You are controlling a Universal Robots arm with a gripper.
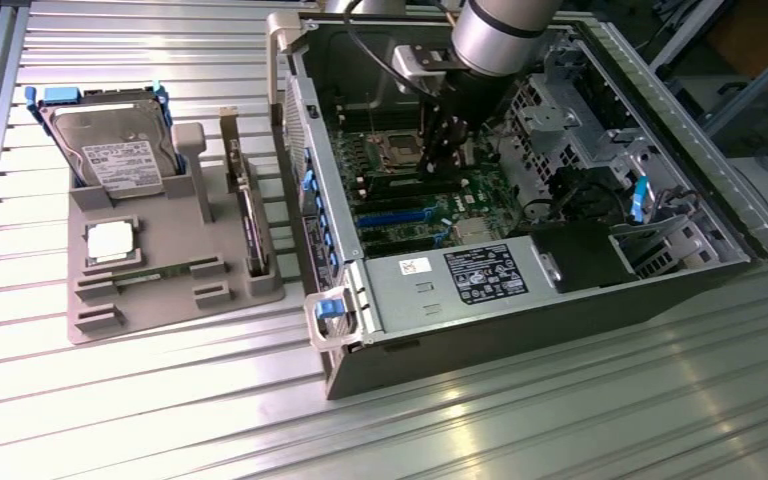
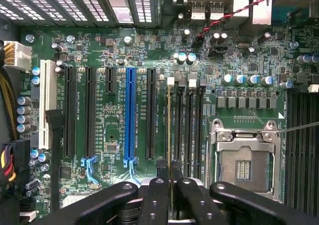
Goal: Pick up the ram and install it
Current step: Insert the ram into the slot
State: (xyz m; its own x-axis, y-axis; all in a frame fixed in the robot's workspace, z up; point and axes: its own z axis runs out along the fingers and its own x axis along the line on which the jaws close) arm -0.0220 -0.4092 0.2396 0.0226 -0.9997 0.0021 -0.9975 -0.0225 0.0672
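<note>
The black fingers (image 2: 155,205) sit closest to the wrist camera, drawn narrow on the ram (image 2: 169,135), which is seen edge-on as a thin gold-green line running up from between them. The ram stands upright over the bank of memory slots (image 2: 187,120), between the long black expansion slot and the empty CPU socket (image 2: 244,157). The pick-up looks done and the installing is under way; whether the stick is fully pressed home I cannot tell, since the slot's end clips are hard to read and the fingers cover its near end.

In the exterior view the gripper (image 1: 444,150) reaches down inside the open computer case (image 1: 544,290) at the counter's middle and right, its fingertips lost against the dark board. On the grey tray (image 1: 157,310) towards the counter's left edge, a second stick (image 1: 157,274) lies flat.
</note>
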